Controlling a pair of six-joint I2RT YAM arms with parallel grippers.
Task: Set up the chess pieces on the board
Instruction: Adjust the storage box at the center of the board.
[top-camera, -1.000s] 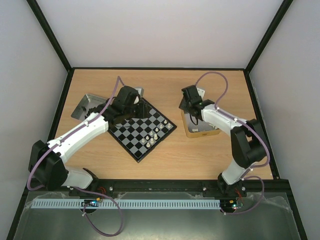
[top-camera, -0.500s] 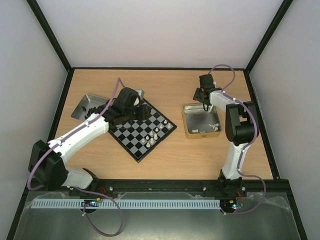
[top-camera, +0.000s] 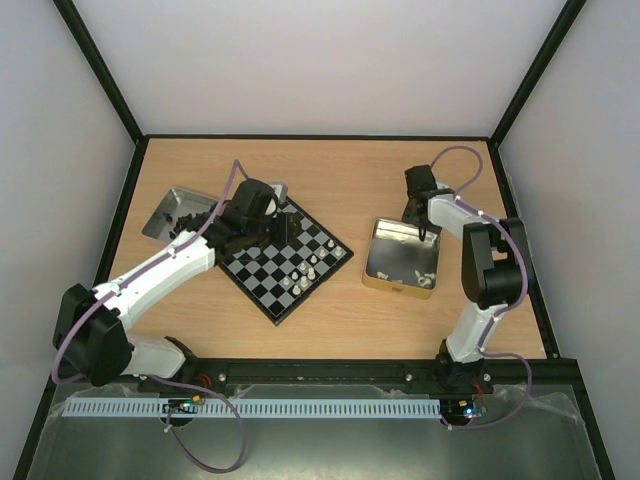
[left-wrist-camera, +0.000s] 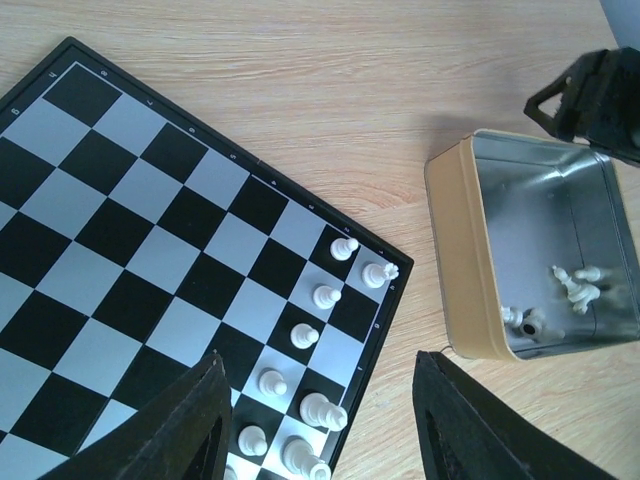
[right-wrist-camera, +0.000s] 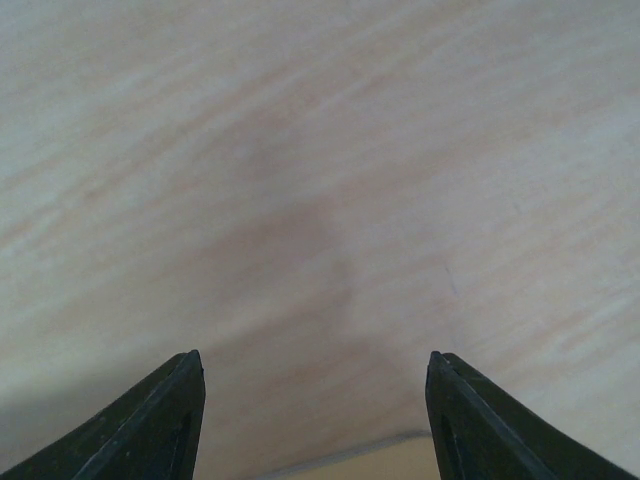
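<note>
The left claw (left-wrist-camera: 318, 372) is seen open above the board (left-wrist-camera: 130, 230), chess pieces (left-wrist-camera: 325, 296) just beneath it; the right claw (right-wrist-camera: 312, 362) is spread empty over the table (right-wrist-camera: 320, 150).

One board (left-wrist-camera: 150, 250) lies on the counter (top-camera: 340, 170) with at least eight white chess pieces (left-wrist-camera: 326, 295) standing on it, alongside two metal containers, a gold tin (left-wrist-camera: 462, 250) holding a few more pieces too bunched to count and a grey tray (top-camera: 158, 225), plus two arms (top-camera: 165, 262).
</note>
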